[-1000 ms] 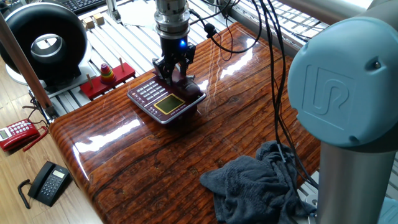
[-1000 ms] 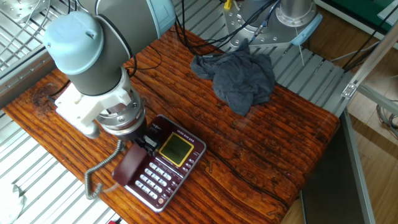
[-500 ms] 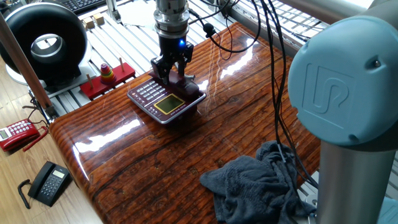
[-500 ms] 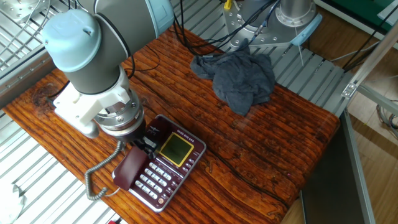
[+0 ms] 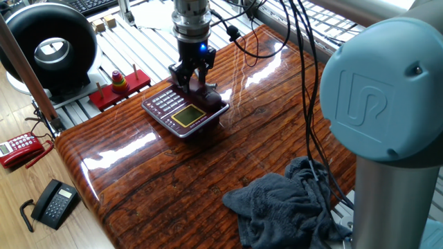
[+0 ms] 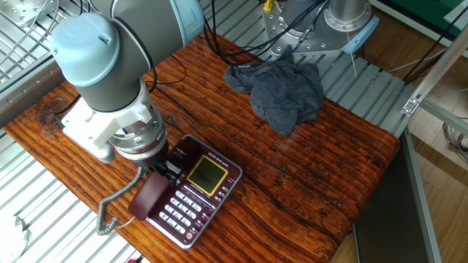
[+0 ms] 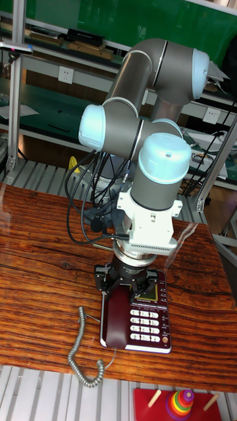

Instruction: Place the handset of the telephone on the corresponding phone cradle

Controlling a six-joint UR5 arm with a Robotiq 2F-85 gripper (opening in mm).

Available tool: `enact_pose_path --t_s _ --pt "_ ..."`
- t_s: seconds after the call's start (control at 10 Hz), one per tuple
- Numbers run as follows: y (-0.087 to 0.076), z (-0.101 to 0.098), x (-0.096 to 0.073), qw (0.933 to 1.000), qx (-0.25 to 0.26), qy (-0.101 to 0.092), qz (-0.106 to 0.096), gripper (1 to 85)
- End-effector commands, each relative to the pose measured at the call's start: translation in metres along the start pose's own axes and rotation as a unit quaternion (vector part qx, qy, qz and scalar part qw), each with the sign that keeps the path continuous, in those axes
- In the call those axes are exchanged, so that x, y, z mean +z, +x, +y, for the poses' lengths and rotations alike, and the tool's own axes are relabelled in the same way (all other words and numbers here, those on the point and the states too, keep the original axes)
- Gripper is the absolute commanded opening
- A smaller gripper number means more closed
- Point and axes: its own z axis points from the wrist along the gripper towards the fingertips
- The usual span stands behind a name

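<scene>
The maroon telephone (image 5: pixel 185 112) (image 6: pixel 197 196) (image 7: pixel 146 321) lies near one table edge, screen and keys facing up. Its dark maroon handset (image 6: pixel 150 199) (image 7: pixel 118 317) lies along the phone cradle side of the base, and the cradle itself is hidden beneath it. My gripper (image 5: pixel 192 80) (image 6: pixel 167 171) (image 7: pixel 125 280) points straight down over the handset's middle, with a finger on each side of it, shut on it. The grey coiled cord (image 6: pixel 115 203) (image 7: pixel 82 348) trails off over the table edge.
A crumpled grey cloth (image 5: pixel 287 200) (image 6: pixel 281 91) lies on the wooden table (image 5: pixel 208 173). Black cables (image 5: pixel 308 104) hang over it. Off the table stand a red ring-stacker board (image 5: pixel 119 86), a black round device (image 5: pixel 52 48), a red phone (image 5: pixel 21 149) and a black phone (image 5: pixel 54 203).
The gripper has shifted slightly, and the handset has slid a little with it along the side of the base. The telephone base has stayed put.
</scene>
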Motion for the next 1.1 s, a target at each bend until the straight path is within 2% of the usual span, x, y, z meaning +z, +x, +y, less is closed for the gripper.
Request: enact_pose_path --t_s 0.0,0.1,0.2,0.5,1.0 --pt "-0.001 0.001 0.000 1.0000 0.005 -0.004 0.000 48.3" --pt "0.000 0.006 -0.001 0.9999 0.009 -0.011 0.001 46.3" --pt "0.002 0.007 -0.004 0.9999 0.014 -0.005 0.005 44.3" --pt "0.003 0.006 -0.002 0.9999 0.010 -0.008 0.007 37.3" --pt "0.009 -0.001 -0.001 0.9998 0.013 0.004 0.013 29.3"
